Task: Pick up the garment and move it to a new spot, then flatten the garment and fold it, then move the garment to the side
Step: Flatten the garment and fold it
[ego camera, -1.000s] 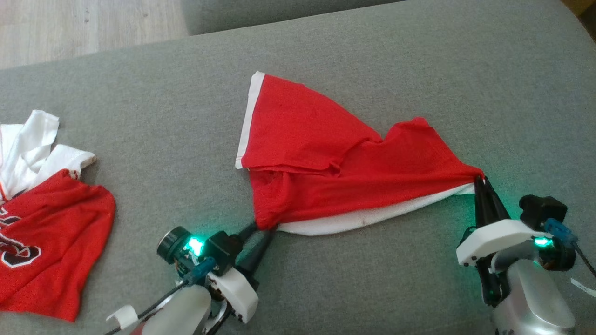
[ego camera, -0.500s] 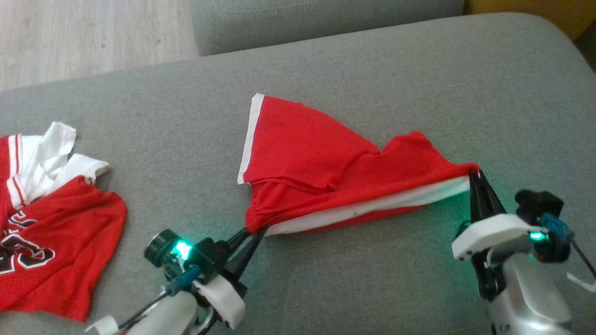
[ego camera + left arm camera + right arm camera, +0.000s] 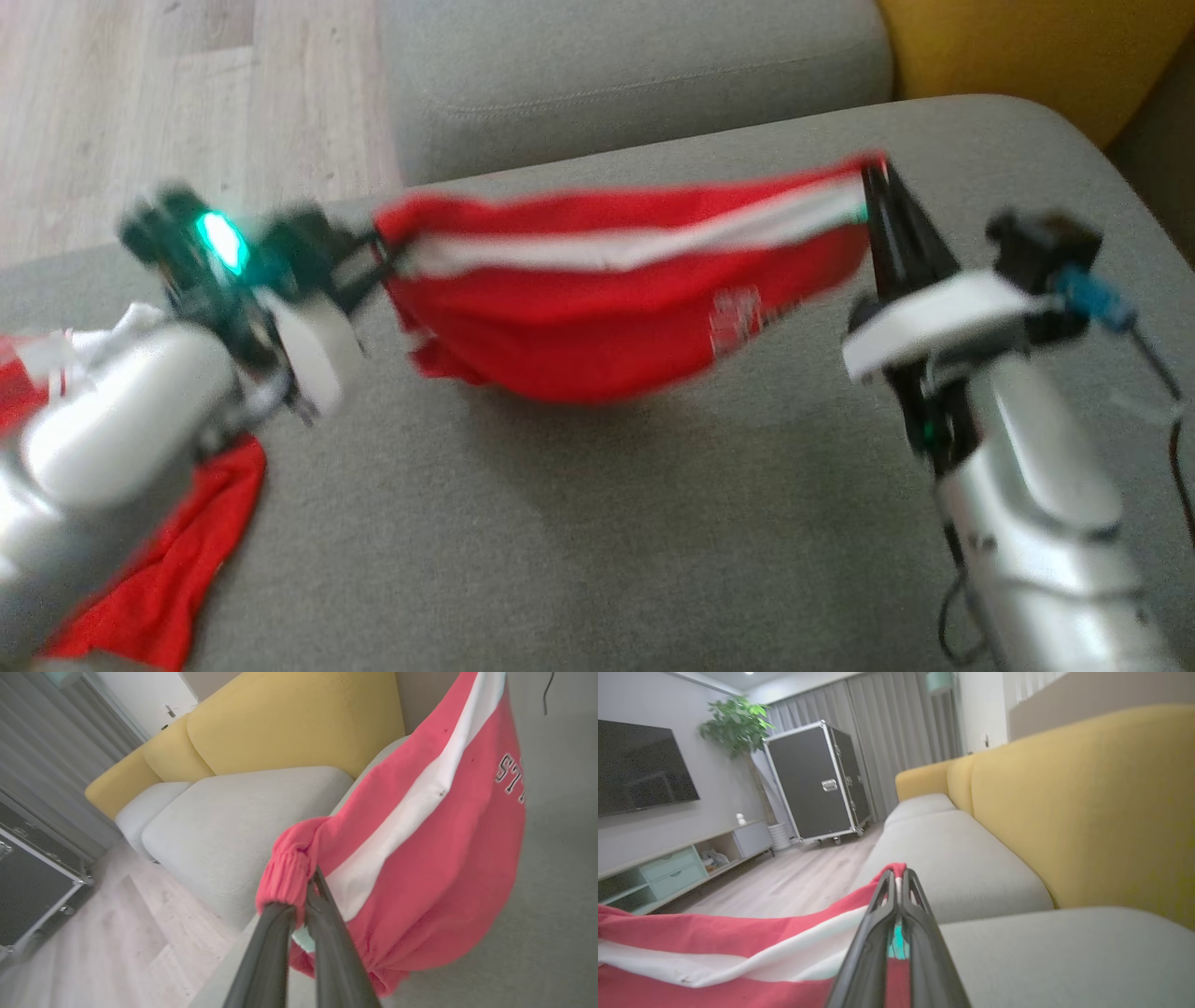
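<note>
Garment [image 3: 597, 345] red, white stripe (pale lettering); sofa [image 3: 653, 523] grey.

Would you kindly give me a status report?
Left gripper, right gripper shut on red shorts. Shorts stretched between, above grey sofa. Nothing blocking; jersey at left.

Red garment [image 3: 607, 308]: up it goes! Off the grey cushion [image 3: 607, 523] where it lay spread, now sagging in mid-air, stretched between both grippers.
Left gripper [image 3: 378, 250]: has climbed, lifting the gathered end.
Right gripper [image 3: 870, 173]: risen too, hauling the striped end.
Lettering [image 3: 738, 317]: white print now facing out.
Head view: tilted upward.
</note>
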Robot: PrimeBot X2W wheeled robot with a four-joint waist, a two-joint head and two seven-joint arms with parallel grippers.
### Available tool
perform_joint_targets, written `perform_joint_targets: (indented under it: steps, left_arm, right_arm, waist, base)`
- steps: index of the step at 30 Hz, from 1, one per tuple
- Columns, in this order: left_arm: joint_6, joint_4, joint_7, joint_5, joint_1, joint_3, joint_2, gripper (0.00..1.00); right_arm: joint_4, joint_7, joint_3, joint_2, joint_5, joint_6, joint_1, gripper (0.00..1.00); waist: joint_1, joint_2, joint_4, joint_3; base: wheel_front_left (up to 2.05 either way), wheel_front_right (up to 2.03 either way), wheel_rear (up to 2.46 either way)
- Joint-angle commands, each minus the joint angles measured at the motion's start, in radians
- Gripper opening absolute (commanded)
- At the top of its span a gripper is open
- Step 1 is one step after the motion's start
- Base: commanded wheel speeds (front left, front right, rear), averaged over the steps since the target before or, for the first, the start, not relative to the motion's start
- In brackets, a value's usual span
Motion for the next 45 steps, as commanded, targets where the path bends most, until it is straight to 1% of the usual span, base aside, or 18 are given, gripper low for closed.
perform_joint_targets:
  steps: [1,3,5,12,18,23,28,30,31,34,37,40,43,45]
  left_arm:
    - [0.002,-0.021,0.024,-0.026,-0.103,0.019,0.062,0.00]
    - [0.002,-0.021,0.052,-0.058,-0.184,-0.019,0.088,0.00]
    - [0.002,-0.014,0.066,-0.083,-0.254,-0.050,0.101,0.00]
    - [0.002,0.025,0.069,-0.162,-0.414,-0.160,0.116,0.00]
    - [0.002,0.075,0.029,-0.202,-0.494,-0.190,0.126,0.00]
    - [0.007,0.145,-0.023,-0.252,-0.492,-0.166,0.107,0.00]
    - [0.056,0.187,-0.077,-0.369,-0.417,-0.096,0.085,0.00]
    - [0.068,0.177,-0.088,-0.419,-0.377,-0.075,0.077,0.00]
    - [0.068,0.177,-0.088,-0.419,-0.377,-0.075,0.077,0.00]
    - [0.080,0.126,-0.095,-0.483,-0.313,-0.056,0.077,0.00]
    - [0.109,0.055,-0.080,-0.532,-0.248,-0.049,0.100,0.00]
    - [0.156,-0.019,-0.065,-0.594,-0.193,-0.027,0.128,0.00]
    - [0.219,-0.072,-0.052,-0.675,-0.147,0.011,0.140,0.00]
    - [0.253,-0.094,-0.046,-0.703,-0.133,0.028,0.146,0.00]
  right_arm:
    - [-0.052,0.009,0.031,-0.001,0.015,-0.001,-0.086,0.00]
    - [-0.071,0.011,0.039,-0.001,0.027,-0.001,-0.140,0.00]
    - [-0.081,0.016,0.051,-0.001,0.032,-0.001,-0.189,0.00]
    - [-0.077,0.026,0.091,-0.001,0.019,-0.001,-0.288,0.00]
    - [-0.029,0.013,0.071,-0.001,-0.024,-0.001,-0.295,0.00]
    - [0.015,-0.001,0.033,-0.002,-0.066,-0.001,-0.290,0.00]
    - [0.035,0.001,0.023,-0.029,-0.083,-0.001,-0.268,0.00]
    - [0.033,0.006,0.019,-0.040,-0.081,-0.001,-0.252,0.00]
    - [0.033,0.006,0.019,-0.040,-0.081,-0.001,-0.252,0.00]
    - [0.013,0.019,0.016,-0.054,-0.072,-0.001,-0.223,0.00]
    - [-0.019,0.039,0.016,-0.068,-0.072,-0.001,-0.190,0.00]
    - [-0.060,0.065,0.003,-0.084,-0.079,-0.001,-0.164,0.00]
    - [-0.097,0.092,-0.016,-0.096,-0.085,-0.001,-0.147,0.00]
    - [-0.110,0.113,-0.023,-0.096,-0.084,-0.001,-0.147,0.00]
  waist:
    - [0.0001,-0.0001,-0.012,-0.012]
    - [0.0001,-0.0001,-0.018,-0.022]
    - [0.0001,-0.0001,-0.019,-0.032]
    - [0.0001,-0.0001,-0.017,-0.067]
    - [0.0001,-0.0001,-0.014,-0.082]
    - [0.0001,-0.0001,-0.005,-0.095]
    - [0.0001,-0.0001,0.008,-0.101]
    - [0.0001,-0.0001,0.015,-0.101]
    - [0.0001,-0.0001,0.015,-0.101]
    - [0.0001,-0.0001,0.023,-0.099]
    - [0.0001,-0.0001,0.028,-0.091]
    - [0.0001,-0.0001,0.035,-0.074]
    - [0.0001,-0.0001,0.040,-0.052]
    - [0.0001,-0.0001,0.042,-0.030]
  base:
    - [0.00,0.00,0.00]
    - [0.00,0.00,0.00]
    - [0.00,0.00,0.00]
    - [0.00,0.00,0.00]
    - [0.00,0.00,0.00]
    - [0.00,0.00,0.00]
    - [0.00,0.00,0.00]
    - [0.00,0.00,0.00]
    - [0.00,0.00,0.00]
    - [0.00,0.00,0.00]
    - [0.00,0.00,0.00]
    - [0.00,0.00,0.00]
    - [0.00,0.00,0.00]
    - [0.00,0.00,0.00]
